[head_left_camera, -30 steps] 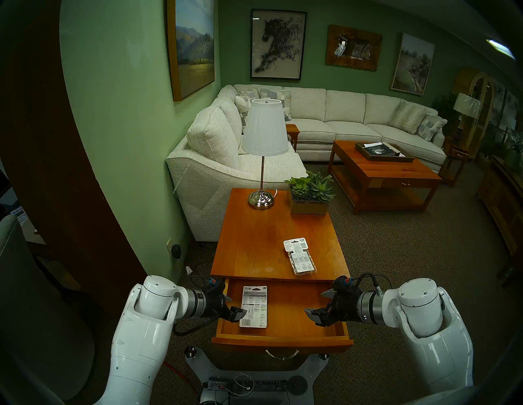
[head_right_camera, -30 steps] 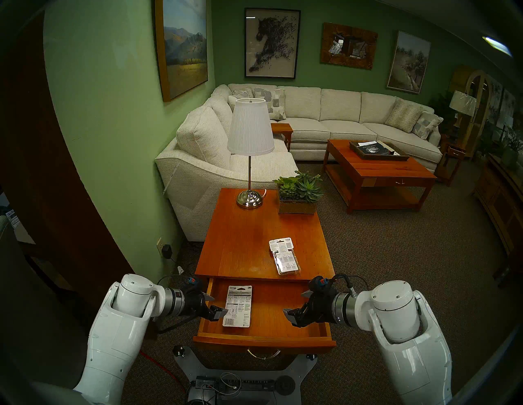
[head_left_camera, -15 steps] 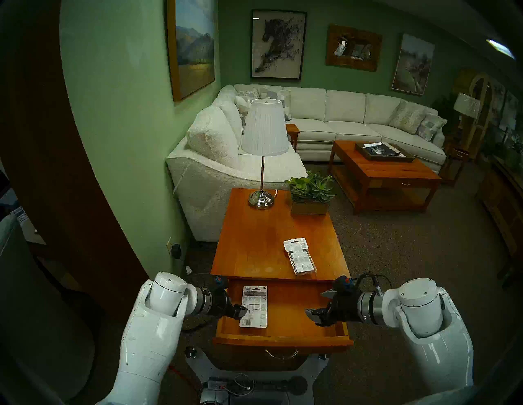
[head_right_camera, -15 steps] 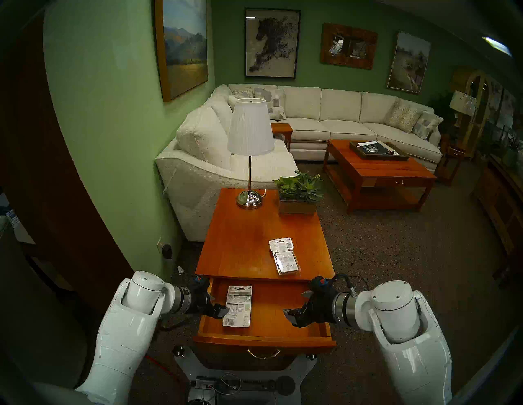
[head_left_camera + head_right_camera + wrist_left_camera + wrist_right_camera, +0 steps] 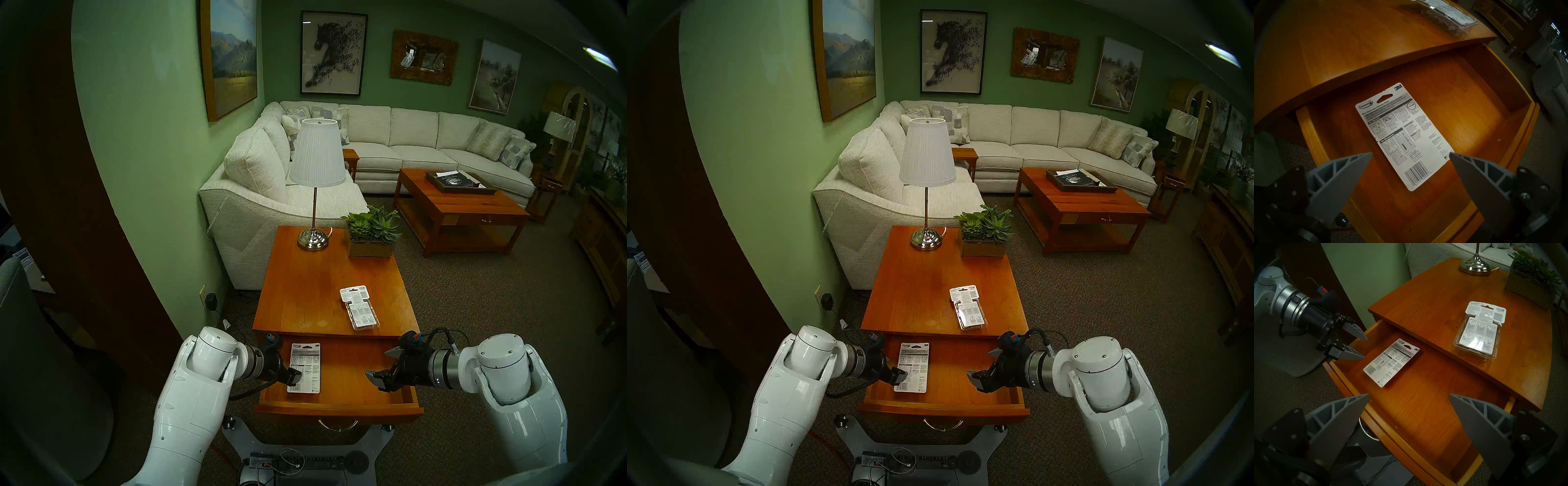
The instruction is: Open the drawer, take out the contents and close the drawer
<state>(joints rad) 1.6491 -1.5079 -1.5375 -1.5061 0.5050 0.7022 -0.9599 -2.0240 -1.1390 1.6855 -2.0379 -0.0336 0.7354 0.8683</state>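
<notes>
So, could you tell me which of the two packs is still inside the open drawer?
The flat white 3M card; the clear blister pack already lies on the tabletop.

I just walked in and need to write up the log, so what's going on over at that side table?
The robot is emptying the side table's drawer, which is pulled open. A clear blister pack already lies on the tabletop. A flat white card pack is in the drawer, and the left hand, open, hovers at it without gripping. The right hand is open and empty over the drawer's right side.
</notes>
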